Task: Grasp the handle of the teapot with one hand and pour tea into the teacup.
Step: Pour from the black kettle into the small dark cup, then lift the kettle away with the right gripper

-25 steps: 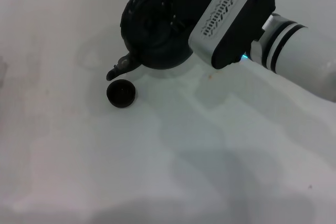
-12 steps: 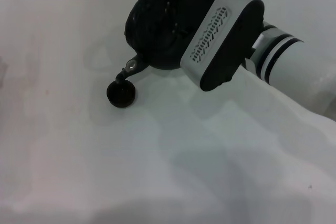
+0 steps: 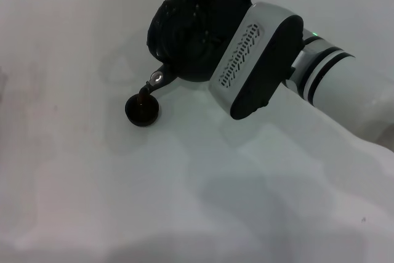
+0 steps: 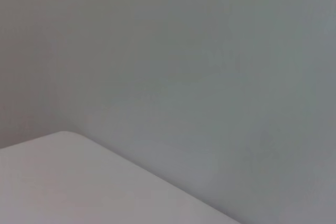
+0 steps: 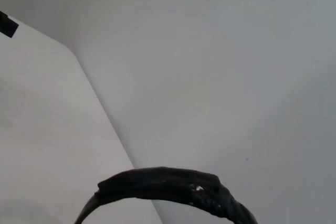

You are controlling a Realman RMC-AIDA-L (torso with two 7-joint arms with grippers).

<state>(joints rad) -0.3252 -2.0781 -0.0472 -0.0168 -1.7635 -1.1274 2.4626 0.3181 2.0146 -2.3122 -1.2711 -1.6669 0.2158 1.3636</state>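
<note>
My right arm (image 3: 345, 90) is a thick white tube with two black rings near the wrist and a small green light beside them. My wrist housing (image 3: 255, 60) is a rounded white slab with black sides and a row of slanted vent slots. Ahead sits black, knobbly hardware.

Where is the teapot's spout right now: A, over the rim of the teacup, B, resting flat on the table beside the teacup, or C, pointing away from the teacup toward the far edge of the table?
A: in the head view the teapot is tilted, its spout reaching down to the teacup rim.
</note>
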